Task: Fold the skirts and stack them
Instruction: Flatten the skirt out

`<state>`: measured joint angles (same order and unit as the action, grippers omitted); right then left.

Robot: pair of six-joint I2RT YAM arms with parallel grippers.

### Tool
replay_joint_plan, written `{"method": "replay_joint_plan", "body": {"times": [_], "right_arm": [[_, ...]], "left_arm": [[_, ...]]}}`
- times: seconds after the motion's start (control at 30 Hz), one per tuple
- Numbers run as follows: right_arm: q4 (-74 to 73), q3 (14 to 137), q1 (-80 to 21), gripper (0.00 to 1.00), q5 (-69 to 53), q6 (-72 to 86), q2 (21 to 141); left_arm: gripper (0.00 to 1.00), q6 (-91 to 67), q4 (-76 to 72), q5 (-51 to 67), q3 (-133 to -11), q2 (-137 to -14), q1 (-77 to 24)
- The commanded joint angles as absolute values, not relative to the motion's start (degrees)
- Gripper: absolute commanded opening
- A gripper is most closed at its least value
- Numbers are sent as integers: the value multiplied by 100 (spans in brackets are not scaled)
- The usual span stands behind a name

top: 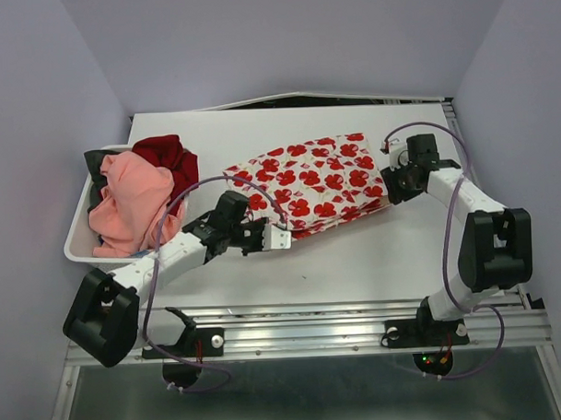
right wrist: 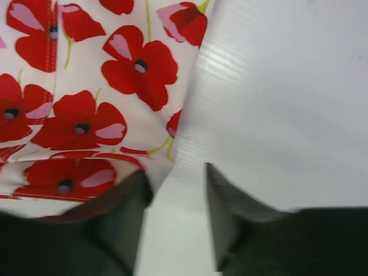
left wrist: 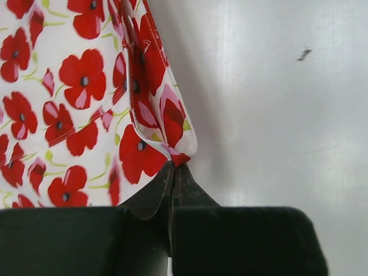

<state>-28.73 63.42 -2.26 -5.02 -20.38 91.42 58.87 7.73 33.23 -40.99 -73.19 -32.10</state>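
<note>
At far left, a white bin [top: 76, 243] is sitting by the table [top: 374, 262] edge. It is holding the salmon-pink skirt [top: 128, 201], bunched in a heap (not folded). A dark red garment [top: 168, 154] is lying behind it, and a dark cloth [top: 96, 166] is poking out at the bin's back-left corner.

Moving right, the left gripper [top: 280, 238] is pinching the near-left corner of the floral skirt [top: 312, 181], jaws closed tight on the cloth. The left wrist view is showing the same: left gripper [left wrist: 172, 169] tips are meeting on the hem corner of the floral skirt [left wrist: 69, 98], and the cloth is doubling over into a small loop just above them.

The floral skirt is lying mid-table, mostly flat, slanting from near-left to far-right. It is white with red poppy-like flowers, dark centres, pink highlights and thin yellow-green stems. Its near edge is showing stacked layers.

At right, the right gripper [top: 390, 183] is sitting at the skirt's right edge. In the right wrist view, the right gripper [right wrist: 175, 184] is standing parted and gripping nothing, with bare table [right wrist: 287, 103] showing between the fingers [right wrist: 123, 213]. One finger is overlapping the hem of the floral skirt [right wrist: 86, 86]; I can't tell whether it's touching.
</note>
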Motion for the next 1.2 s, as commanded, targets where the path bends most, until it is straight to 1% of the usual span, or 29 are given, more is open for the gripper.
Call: {"method": "replay_joint_plan", "body": {"times": [0.0, 0.03, 0.07, 0.1, 0.13, 0.2, 0.33, 0.47, 0.5, 0.57, 0.6, 0.63, 0.7, 0.77, 0.8, 0.93, 0.97, 1.03, 1.07, 1.17], "right_arm": [[-3427, 6275, -53, 59, -500, -2768, 8614], [-3584, 6319, -53, 65, -579, -2829, 8483], [-3638, 6337, -53, 74, -580, -2969, 8421], [-3700, 6389, -53, 76, -510, -2979, 8394], [-3726, 6538, -53, 77, -423, -2962, 8420], [-3831, 6810, -53, 77, -378, -2874, 8534], [-4270, 7434, -53, 77, -877, -2795, 8815], [-4342, 7857, -53, 74, -1160, -2594, 9043], [-4298, 8014, -53, 70, -1273, -2532, 9235], [-4245, 8182, -53, 66, -1379, -2365, 9491], [-4210, 8270, -53, 61, -1415, -2338, 9805], [-4175, 8436, -122, 58, -1406, -2277, 9991], [-4184, 8647, -184, 51, -1354, -2198, 10552], [-4201, 8911, -185, 47, -1327, -2058, 10888], [-4192, 9060, -237, 43, -1249, -1996, 11194], [-4219, 9211, -237, 35, -924, -1881, 11671], [-4219, 9115, -237, 32, -871, -1977, 11768], [-4149, 8887, -237, 30, -739, -2100, 11777], [-4122, 8581, -237, 29, -712, -2222, 11708], [-3982, 8035, -237, 19, -589, -2399, 11532]], "left_arm": [[16, 5679, 1247, 2840, -3911, -6830, -3708], [20, 5565, 1361, 2787, -3963, -6742, -3970], [35, 5285, 1380, 2725, -3999, -6706, -4112], [37, 5143, 1406, 2681, -4043, -6689, -4235], [45, 5037, 1528, 2681, -4200, -6671, -4506], [45, 4782, 1643, 2672, -4420, -6680, -4701], [44, 4570, 1993, 2602, -5209, -6916, -4720], [41, 4431, 1996, 2330, -5309, -7031, -4632], [41, 4169, 1830, 2242, -5274, -7118, -4510], [38, 3816, 1679, 2128, -5300, -7303, -4369], [38, 3614, 1618, 2040, -5343, -7443, -4299], [36, 3160, 1582, 1891, -5509, -7758, -4124], [33, 2797, 1730, 1828, -5747, -8093, -3912], [32, 2437, 1793, 1723, -6011, -8472, -3640], [31, 2391, 1802, 1636, -6107, -8621, -3482], [31, 2364, 1968, 1485, -6284, -8911, -3296], [31, 2321, 2012, 1503, -6302, -8964, -3235], [31, 2294, 2092, 1521, -6302, -9131, -3226], [31, 2259, 2083, 1494, -6310, -9210, -3217], [31, 1978, 1925, 1363, -6424, -9658, -3129]]}}
